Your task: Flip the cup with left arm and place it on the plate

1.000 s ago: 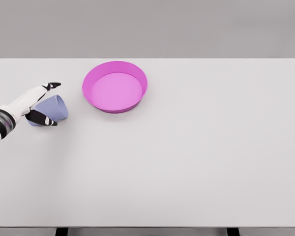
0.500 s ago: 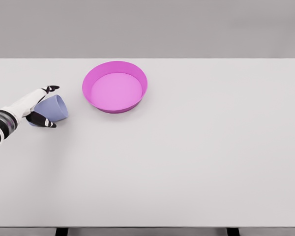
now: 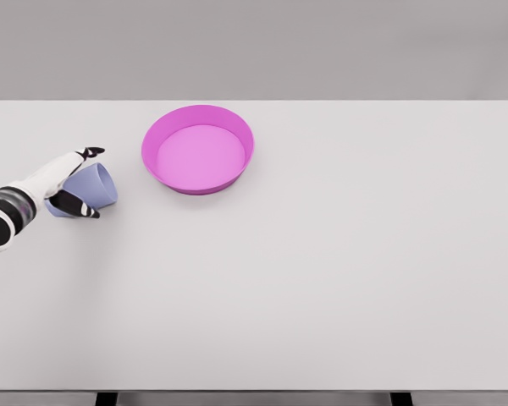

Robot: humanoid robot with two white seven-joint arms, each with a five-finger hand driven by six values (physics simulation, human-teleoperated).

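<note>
A pale blue cup (image 3: 91, 186) lies on its side on the white table (image 3: 322, 254) at the left, its mouth turned toward the right. My left hand (image 3: 78, 181) reaches in from the left edge and wraps the cup, one dark fingertip above its rim and the others below it. The cup's base end is hidden behind the hand. A round pink plate (image 3: 198, 149) with a raised rim sits to the right of the cup, a short gap away, and holds nothing. My right arm does not show.
My left arm has stayed about where it was, and so has the cup with the hand. The plate has stayed put.
</note>
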